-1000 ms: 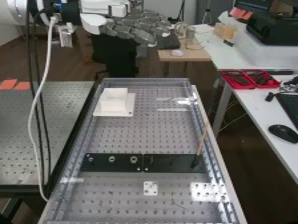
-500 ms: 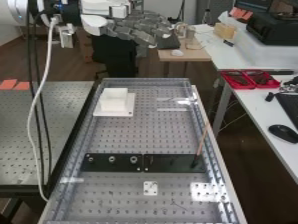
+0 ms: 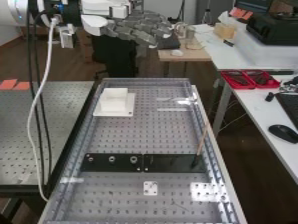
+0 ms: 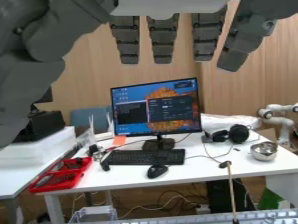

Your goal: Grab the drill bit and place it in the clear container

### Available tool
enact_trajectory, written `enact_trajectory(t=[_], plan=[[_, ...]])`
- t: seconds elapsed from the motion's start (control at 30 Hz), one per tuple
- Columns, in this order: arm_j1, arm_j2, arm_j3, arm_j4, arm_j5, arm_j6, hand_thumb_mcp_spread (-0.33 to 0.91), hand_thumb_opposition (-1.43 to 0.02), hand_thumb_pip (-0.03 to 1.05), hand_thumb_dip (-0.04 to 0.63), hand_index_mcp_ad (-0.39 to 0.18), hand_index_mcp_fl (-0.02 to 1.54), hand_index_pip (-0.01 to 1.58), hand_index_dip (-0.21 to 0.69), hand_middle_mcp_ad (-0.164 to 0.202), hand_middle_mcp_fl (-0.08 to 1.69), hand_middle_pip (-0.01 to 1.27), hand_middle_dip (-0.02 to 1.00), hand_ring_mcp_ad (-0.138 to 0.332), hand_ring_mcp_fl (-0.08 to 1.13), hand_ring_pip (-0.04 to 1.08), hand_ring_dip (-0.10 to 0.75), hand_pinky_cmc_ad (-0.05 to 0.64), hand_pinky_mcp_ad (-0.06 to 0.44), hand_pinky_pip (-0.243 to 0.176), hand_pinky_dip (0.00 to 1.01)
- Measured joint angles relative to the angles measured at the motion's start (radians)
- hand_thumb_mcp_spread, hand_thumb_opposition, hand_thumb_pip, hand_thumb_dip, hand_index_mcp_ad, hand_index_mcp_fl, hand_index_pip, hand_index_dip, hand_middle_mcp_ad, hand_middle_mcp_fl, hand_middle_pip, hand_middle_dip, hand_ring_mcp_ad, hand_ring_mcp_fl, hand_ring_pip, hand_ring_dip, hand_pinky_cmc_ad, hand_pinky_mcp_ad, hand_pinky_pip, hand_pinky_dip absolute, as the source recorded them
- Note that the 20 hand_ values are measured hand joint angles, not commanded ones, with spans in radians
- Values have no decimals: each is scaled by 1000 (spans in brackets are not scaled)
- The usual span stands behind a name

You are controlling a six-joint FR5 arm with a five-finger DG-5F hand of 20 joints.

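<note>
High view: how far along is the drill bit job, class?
Apparently nothing is done: the hand is raised well away from the black plates, its fingers extended and holding nothing. A thin rod stands slightly tilted at one plate; whether it is the bit, I can't tell. Grabbing and placing into the clear container both look left.

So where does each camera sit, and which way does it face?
High view: above the near end of the bench, looking down along it; the arm and hand enter from the upper left.
Wrist view: on the arm's wrist, looking toward a desk and monitor; fingers hang in from the top edge.
Both show the red bins, black mouse and thin rod.
</note>
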Motion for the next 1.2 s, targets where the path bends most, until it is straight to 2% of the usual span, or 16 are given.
enact_trajectory(t=[1.2], plan=[[-10, 1, -4, 4, -9, 4, 215, -634, 302, 24, -63, 51, 89, 244, 91, -26, 133, 147, 227, -21, 115, 33, 330, 265, -94, 265]])
